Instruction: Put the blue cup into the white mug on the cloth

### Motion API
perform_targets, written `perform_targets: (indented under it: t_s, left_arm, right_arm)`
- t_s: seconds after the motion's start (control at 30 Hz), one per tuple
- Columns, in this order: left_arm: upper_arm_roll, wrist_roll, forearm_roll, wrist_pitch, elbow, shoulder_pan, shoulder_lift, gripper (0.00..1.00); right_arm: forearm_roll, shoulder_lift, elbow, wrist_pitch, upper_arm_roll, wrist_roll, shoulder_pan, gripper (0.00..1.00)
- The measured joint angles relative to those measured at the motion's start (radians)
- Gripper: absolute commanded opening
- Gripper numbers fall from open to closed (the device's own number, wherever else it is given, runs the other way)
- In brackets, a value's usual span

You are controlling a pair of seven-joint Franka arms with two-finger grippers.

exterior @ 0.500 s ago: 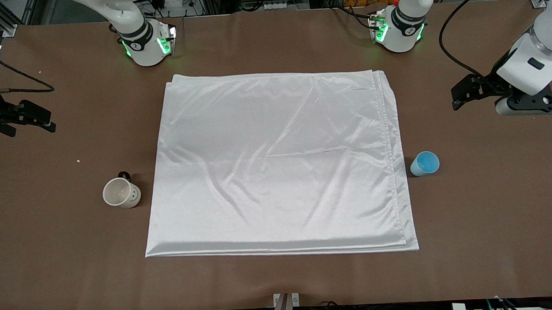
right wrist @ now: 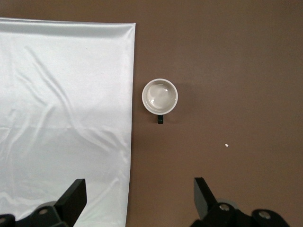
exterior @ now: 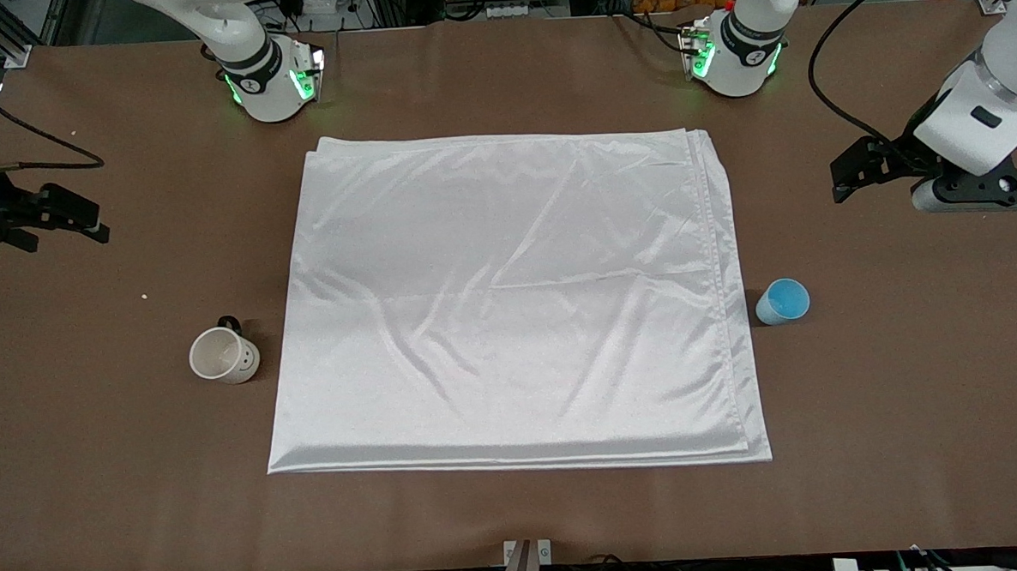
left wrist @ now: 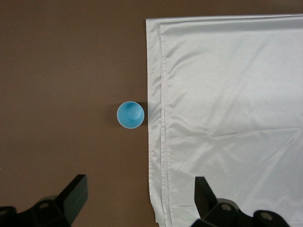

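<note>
The blue cup [exterior: 782, 301] stands upright on the brown table, just off the edge of the cloth [exterior: 509, 303] at the left arm's end. It also shows in the left wrist view [left wrist: 130, 115] beside the cloth [left wrist: 227, 118]. The white mug [exterior: 223, 355] stands upright and empty on the table, off the cloth's edge at the right arm's end, and shows in the right wrist view [right wrist: 160, 96] beside the cloth [right wrist: 61, 118]. My left gripper [exterior: 843, 181] [left wrist: 140, 198] hangs open and empty high over the table. My right gripper [exterior: 85, 220] [right wrist: 140, 198] is likewise open, empty and high.
Both arm bases [exterior: 272, 81] [exterior: 734, 52] stand at the table's edge farthest from the front camera. A black cable [exterior: 39, 151] loops through the air to the right gripper. A small white crumb [exterior: 143, 296] lies near the mug.
My right gripper has shifted slightly toward the cloth. The left gripper, cup, mug and cloth have not visibly moved.
</note>
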Motion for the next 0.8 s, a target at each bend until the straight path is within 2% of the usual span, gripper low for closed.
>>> perform_targets:
  t_s: [0.8]
  left_arm:
    - [0.001,0.000,0.000,0.003,-0.031,0.000,0.001,1.00]
  right_arm:
    - [0.002,0.000,0.000,0.000,0.003,-0.001,0.002,1.00]
